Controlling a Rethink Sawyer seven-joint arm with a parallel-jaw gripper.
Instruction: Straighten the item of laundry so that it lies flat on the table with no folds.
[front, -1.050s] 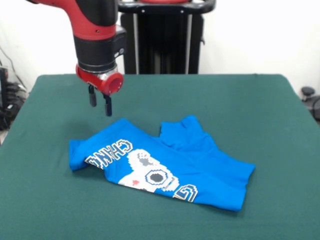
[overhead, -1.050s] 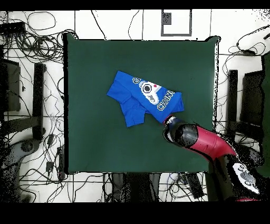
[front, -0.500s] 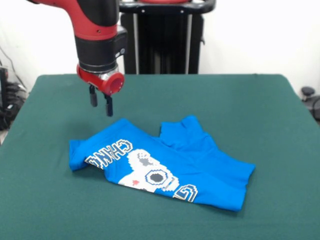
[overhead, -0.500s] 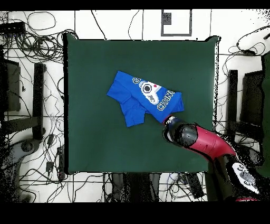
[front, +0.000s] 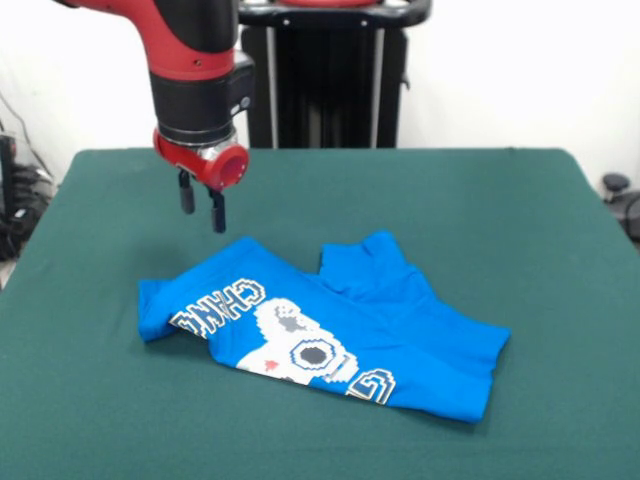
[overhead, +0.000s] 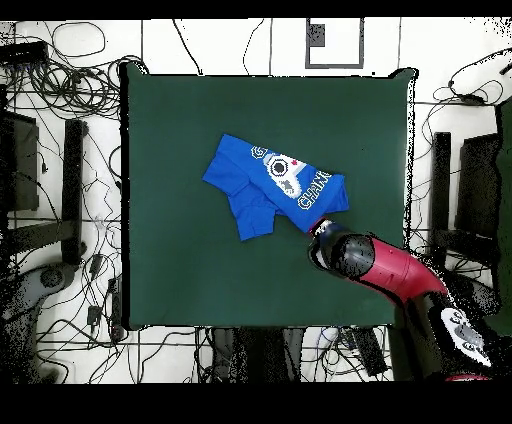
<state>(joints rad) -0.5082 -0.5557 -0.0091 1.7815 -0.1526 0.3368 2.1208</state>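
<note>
The item of laundry (front: 330, 335) is a bright blue T-shirt lying crumpled and folded on the green table (front: 480, 210), its pixel graphic and lettering facing up. In the overhead view the item of laundry (overhead: 272, 186) sits a little above the middle of the table (overhead: 180, 150). My gripper (front: 200, 205) hangs above the cloth just behind the shirt's left end, clear of it. Its two dark fingers (front: 217, 211) stand a little apart with nothing between them. From above, the arm's red wrist (overhead: 335, 250) hides the gripper, just below the shirt's right corner.
Cables and equipment stands (overhead: 70, 170) lie on the floor around the table's sides. A white sheet with a dark square (overhead: 335, 42) lies beyond the table's top edge in the overhead view.
The arm has not moved; the gripper stays at the same spot behind the shirt's left end. The shirt has not moved.
</note>
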